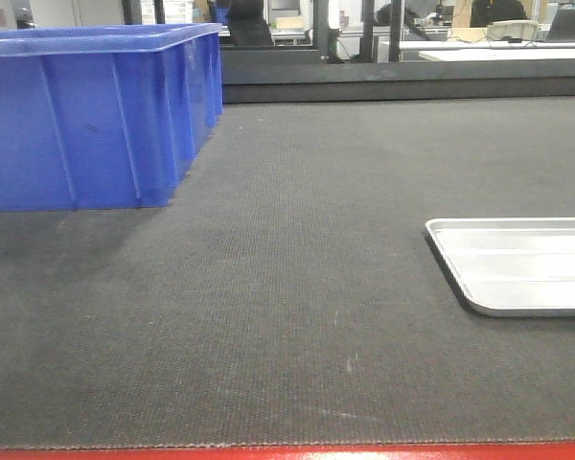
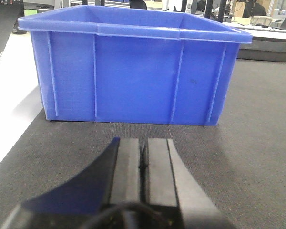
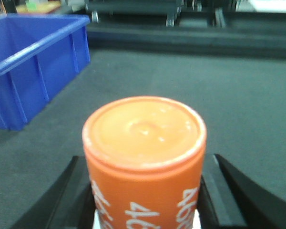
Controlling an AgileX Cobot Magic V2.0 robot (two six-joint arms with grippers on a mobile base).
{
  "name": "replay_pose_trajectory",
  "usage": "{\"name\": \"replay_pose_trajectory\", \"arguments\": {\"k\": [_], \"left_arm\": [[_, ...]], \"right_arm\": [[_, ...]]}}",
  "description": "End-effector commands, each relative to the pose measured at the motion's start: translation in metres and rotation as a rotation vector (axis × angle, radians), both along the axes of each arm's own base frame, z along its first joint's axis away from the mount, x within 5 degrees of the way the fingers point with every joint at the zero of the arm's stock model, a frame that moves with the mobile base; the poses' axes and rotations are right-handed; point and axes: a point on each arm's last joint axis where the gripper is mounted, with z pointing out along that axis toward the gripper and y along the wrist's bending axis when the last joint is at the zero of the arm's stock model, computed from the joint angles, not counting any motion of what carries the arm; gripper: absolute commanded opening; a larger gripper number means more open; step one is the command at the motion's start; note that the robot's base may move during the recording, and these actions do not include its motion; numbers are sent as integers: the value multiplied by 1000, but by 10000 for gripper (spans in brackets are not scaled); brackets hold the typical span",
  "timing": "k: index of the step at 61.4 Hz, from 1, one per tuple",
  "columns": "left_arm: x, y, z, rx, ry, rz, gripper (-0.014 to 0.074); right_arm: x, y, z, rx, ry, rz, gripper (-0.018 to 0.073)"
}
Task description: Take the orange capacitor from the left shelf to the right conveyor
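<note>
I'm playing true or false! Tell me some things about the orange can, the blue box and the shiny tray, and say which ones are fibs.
1. The right tool holds the orange capacitor upright. True.
2. The left tool is wide open. False: it is shut, with nothing in it.
3. The silver tray lies inside the blue bin. False: it lies on the conveyor, apart from the bin.
4. The blue bin stands on the conveyor. True.
</note>
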Motion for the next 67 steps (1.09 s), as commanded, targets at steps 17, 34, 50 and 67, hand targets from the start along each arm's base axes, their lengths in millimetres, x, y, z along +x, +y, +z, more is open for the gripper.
{"name": "replay_pose_trajectory", "arguments": {"k": [17,34,50,67], "left_arm": [[-2,0,11,-10,-113,-1,-105],[-2,0,11,-10,-113,-1,-105],[-2,0,11,-10,-113,-1,-105],[-2,0,11,-10,-113,-1,-105]], "right_arm": [[108,21,-1,-24,40,4,143],[113,24,-57,26,-213,21,143],[126,10,-106,21,-205,-62,143],[160,6,-142,-27,-185,-43,143]]}}
